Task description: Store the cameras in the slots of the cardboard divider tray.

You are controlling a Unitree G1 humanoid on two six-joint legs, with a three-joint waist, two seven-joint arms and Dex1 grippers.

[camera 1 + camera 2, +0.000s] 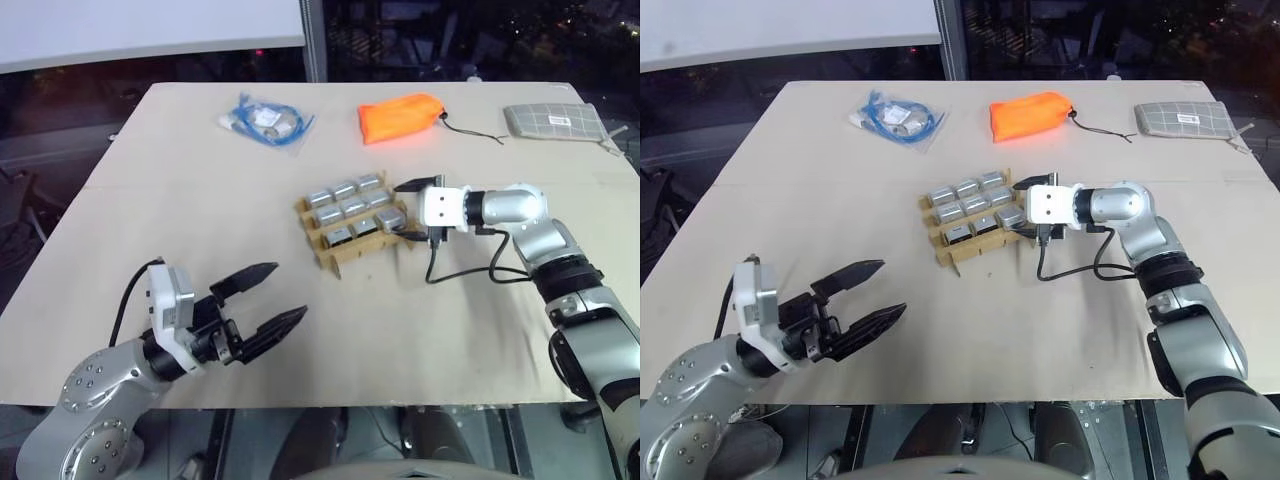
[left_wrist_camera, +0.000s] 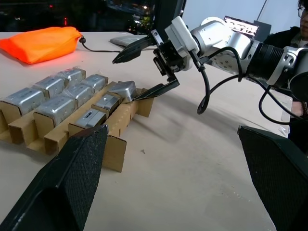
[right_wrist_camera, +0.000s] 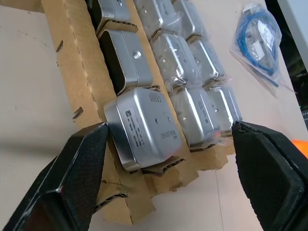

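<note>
Silver metal cameras (image 1: pixel 350 208) fill the tray (image 1: pixel 318 252) mid-worktop; the corner camera (image 3: pixel 144 126) sits tilted, not seated. Right gripper (image 1: pixel 408 211) is at that corner, jaws spread astride it, one finger touching. Left gripper (image 1: pixel 264 299) idles, jaws spread, empty. Judge: rigid, smooth, slippery; the cardboard is flimsy. You should pinch its flat side faces and press gently.

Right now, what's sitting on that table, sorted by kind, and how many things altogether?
Cameras: 9, all in the tray
Tray: 1
Orange pouch: 1
Grey checked pouch: 1
Bag of blue cable: 1
Total: 13
</note>
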